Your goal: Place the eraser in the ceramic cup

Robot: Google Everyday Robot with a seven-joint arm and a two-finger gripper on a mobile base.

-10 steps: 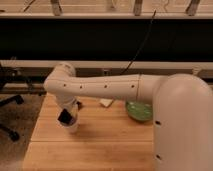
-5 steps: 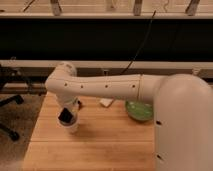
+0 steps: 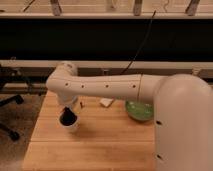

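Note:
The small white ceramic cup [image 3: 71,126] stands on the wooden table [image 3: 95,145] at the left. My gripper [image 3: 67,116] hangs from the white arm straight down over the cup's mouth. A black shape at the cup's mouth, the eraser [image 3: 66,118], sits at the gripper's tip and reaches into the cup. The wrist and the gripper show below the arm.
A green bowl [image 3: 138,110] sits at the right of the table. A small white block [image 3: 106,102] lies behind the arm. A thin reddish-brown stick [image 3: 80,105] lies near the cup. An office chair base [image 3: 10,131] stands left of the table.
The gripper with the black eraser has opened wider over the cup's mouth. The cup, bowl and block have stayed in place.

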